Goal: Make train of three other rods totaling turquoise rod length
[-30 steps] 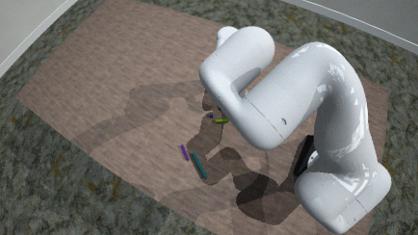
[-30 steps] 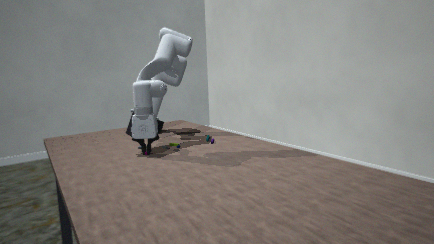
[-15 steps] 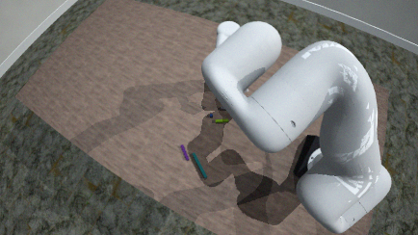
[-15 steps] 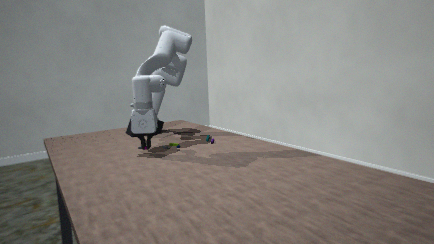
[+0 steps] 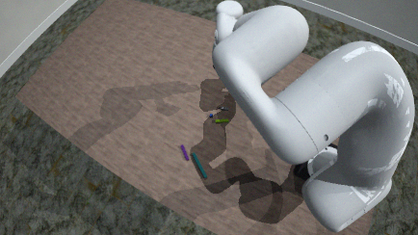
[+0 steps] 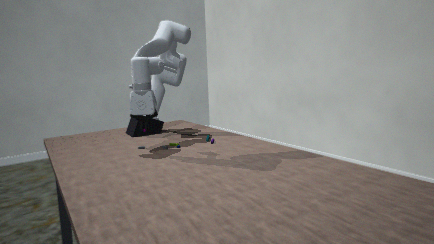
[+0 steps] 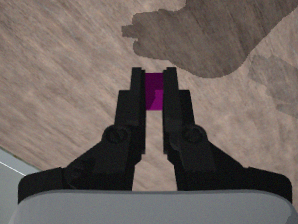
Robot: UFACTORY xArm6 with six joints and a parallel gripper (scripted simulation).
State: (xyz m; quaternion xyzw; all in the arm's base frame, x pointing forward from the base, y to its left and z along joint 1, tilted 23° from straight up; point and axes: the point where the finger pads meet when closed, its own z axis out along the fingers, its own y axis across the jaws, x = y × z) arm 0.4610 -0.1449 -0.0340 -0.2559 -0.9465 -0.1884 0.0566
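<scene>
Claw [image 7: 153, 90] grasps magenta rod [image 7: 154, 91], lifted above table [image 5: 111, 60], away from lime rod [image 5: 222, 120]. Carry step; next: set it end-to-end beside lime rod, aligned.

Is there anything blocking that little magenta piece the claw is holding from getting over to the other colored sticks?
Nothing visible does. The gripper holds the magenta rod above bare table; the lime rod and blue rod lie in the open.
</scene>
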